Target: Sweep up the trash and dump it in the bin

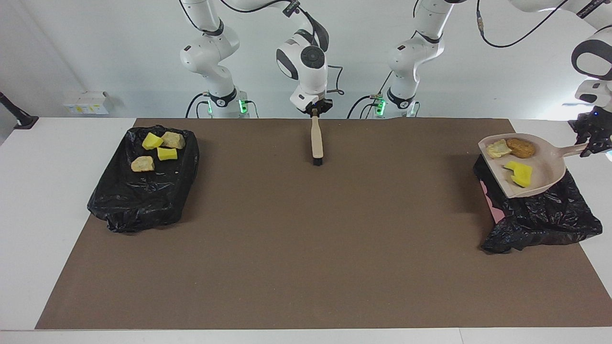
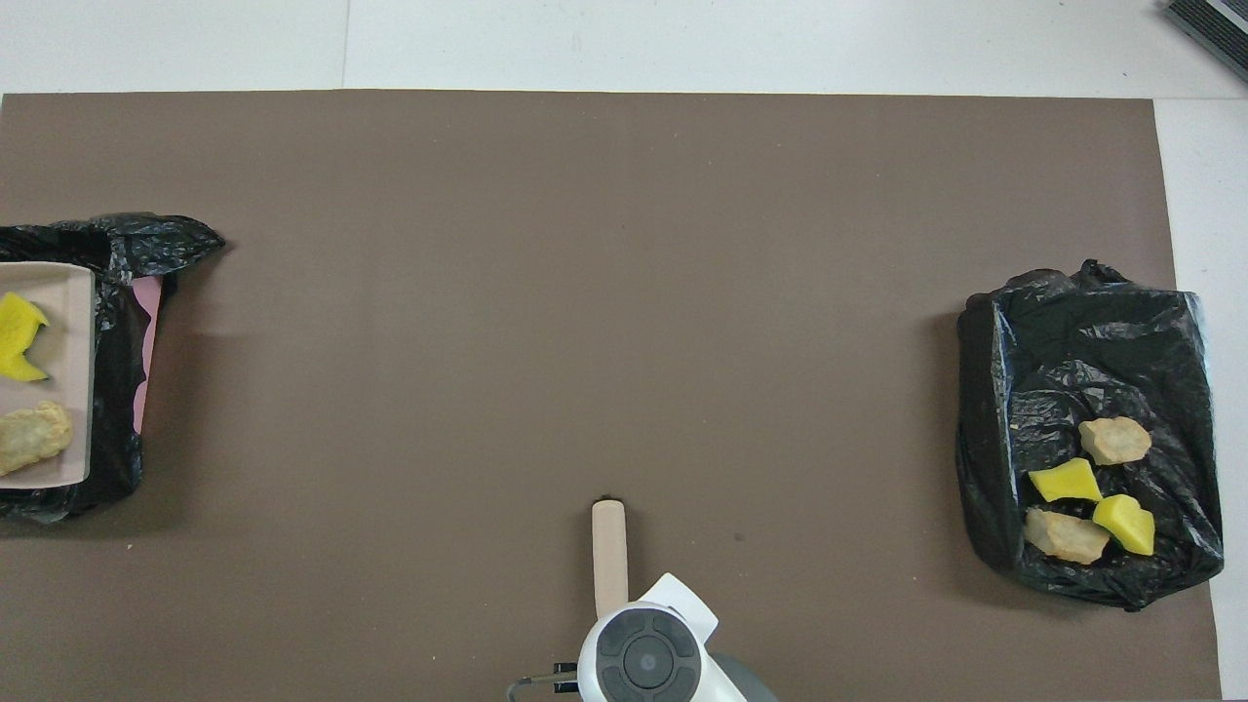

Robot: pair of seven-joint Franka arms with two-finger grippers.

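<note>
My left gripper (image 1: 591, 142) is shut on the handle of the beige dustpan (image 1: 542, 165), holding it in the air over the black-bagged bin (image 1: 545, 220) at the left arm's end of the table. In the pan lie three pieces of trash: a yellow sponge chunk (image 1: 519, 173), a pale lump (image 1: 497, 149) and a brown lump (image 1: 521, 148). In the overhead view only the pan's front part (image 2: 63, 292) shows above that bin (image 2: 117, 322). My right gripper (image 1: 314, 112) is shut on the handle of the brush (image 1: 316, 141), bristles down toward the mat.
A second black-bagged bin (image 1: 143, 200) at the right arm's end holds several scraps, yellow chunks (image 1: 152, 141) and pale lumps (image 1: 142, 164). A brown mat (image 1: 306, 239) covers the table. A pink edge (image 1: 495, 210) shows under the bag beneath the dustpan.
</note>
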